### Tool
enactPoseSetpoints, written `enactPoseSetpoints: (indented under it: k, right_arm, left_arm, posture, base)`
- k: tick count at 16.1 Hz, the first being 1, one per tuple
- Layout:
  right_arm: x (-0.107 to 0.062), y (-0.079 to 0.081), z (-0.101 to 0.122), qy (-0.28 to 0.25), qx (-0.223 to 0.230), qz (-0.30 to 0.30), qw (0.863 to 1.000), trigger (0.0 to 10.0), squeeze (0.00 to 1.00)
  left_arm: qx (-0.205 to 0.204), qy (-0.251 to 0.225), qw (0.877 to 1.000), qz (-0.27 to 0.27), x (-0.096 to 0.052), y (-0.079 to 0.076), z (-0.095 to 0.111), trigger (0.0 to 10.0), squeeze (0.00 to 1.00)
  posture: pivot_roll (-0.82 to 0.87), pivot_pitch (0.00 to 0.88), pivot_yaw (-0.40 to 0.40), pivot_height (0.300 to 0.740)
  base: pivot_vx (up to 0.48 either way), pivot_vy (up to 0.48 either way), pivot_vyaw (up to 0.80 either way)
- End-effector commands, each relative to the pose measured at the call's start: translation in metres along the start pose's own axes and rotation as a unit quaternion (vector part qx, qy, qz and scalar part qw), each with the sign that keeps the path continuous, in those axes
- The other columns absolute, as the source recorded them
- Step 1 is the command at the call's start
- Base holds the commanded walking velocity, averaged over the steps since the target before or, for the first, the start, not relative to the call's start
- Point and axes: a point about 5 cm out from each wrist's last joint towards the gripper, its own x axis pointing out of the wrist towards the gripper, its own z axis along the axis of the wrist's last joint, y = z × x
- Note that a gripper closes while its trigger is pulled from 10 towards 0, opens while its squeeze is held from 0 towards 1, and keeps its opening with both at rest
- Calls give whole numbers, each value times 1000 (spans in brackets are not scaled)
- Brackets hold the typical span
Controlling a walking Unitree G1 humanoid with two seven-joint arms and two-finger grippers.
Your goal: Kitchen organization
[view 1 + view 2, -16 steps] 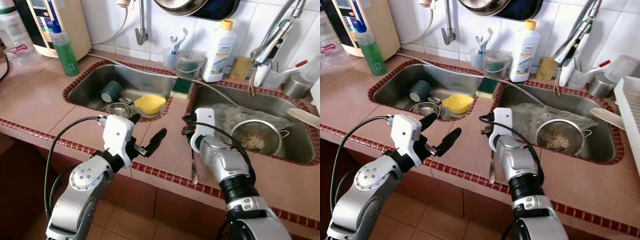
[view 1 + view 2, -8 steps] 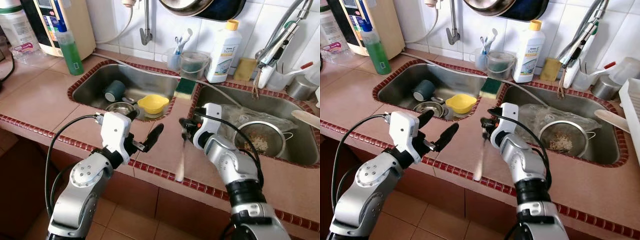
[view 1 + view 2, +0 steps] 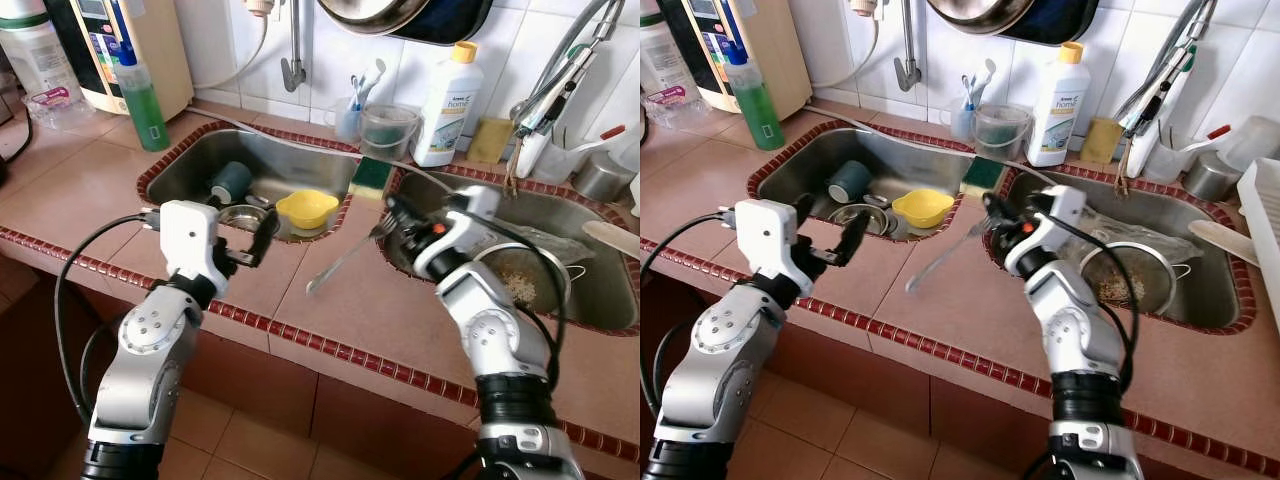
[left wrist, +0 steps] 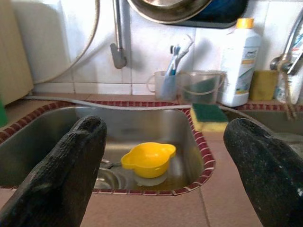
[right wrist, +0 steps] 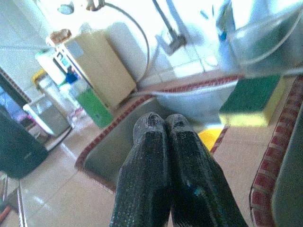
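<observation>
My right gripper (image 3: 393, 212) hangs over the tiled strip between the two sinks, shut on a thin metal utensil (image 3: 345, 260). The utensil slants down from it over the brown counter (image 3: 380, 320), towards my left. In the right wrist view the fingers (image 5: 156, 142) are pressed together. My left gripper (image 3: 243, 222) is open and holds nothing. It hovers at the front rim of the left sink (image 3: 185, 160), facing a yellow bowl (image 4: 147, 158). Beside that bowl in the sink lie a steel bowl (image 3: 240, 216) and a teal cup (image 3: 229, 180).
A green-and-yellow sponge (image 3: 370, 175) sits on the divider. The right sink (image 3: 590, 225) holds a metal strainer (image 3: 520, 280) with scraps and crumpled plastic. A green soap bottle (image 3: 140, 95), a white detergent bottle (image 3: 448, 90) and cups line the back wall. A white dish rack (image 3: 1265, 230) stands at far right.
My right gripper rose towards the divider, and the utensil swung from hanging straight down to slanting left. My left gripper shifted left and turned to face the left sink.
</observation>
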Motion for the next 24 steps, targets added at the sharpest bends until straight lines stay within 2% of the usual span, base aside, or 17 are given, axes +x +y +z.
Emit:
enactPoseSetpoints:
  k: [1,2,3,4,5,21,22,24]
  right_arm:
    - [-1,2,9,-19,-10,2,1000,6196,0]
    - [-3,3,8,-17,-13,13,1000,4118,0]
    - [-4,3,8,-21,-14,18,1000,7529,0]
    - [-5,5,9,-25,-15,24,999,1020,0]
    - [-7,8,10,-36,-9,37,999,0,0]
    - [-8,9,11,-38,-10,37,999,0,0]
    - [-15,7,20,-73,-48,14,996,10000,0]
    - [-25,7,32,-120,-98,-11,988,10000,0]
  left_arm:
    - [7,-5,1000,10,2,3,3,10000,0]
    - [8,-6,1000,9,3,3,3,10000,0]
    - [7,-6,1000,7,3,2,2,10000,0]
    - [8,-7,1000,4,3,1,2,10000,0]
    - [9,-8,1000,4,4,0,2,10000,0]
    - [9,-8,1000,4,4,0,2,10000,0]
    - [15,-3,1000,-7,8,4,2,10000,0]
    - [27,5,999,-23,14,10,2,10000,0]
  posture:
    - [-77,12,-8,740]
    - [-80,12,-6,740]
    - [-80,12,-6,740]
    - [-80,13,-4,740]
    - [-80,13,-6,740]
    - [-77,15,-7,740]
    - [-101,51,32,740]
    - [-101,53,31,740]
  base:
    - [0,0,0]
    - [0,0,0]
    - [0,0,0]
    - [0,0,0]
    - [0,0,0]
    - [0,0,0]
    - [0,480,0]
    - [0,240,0]
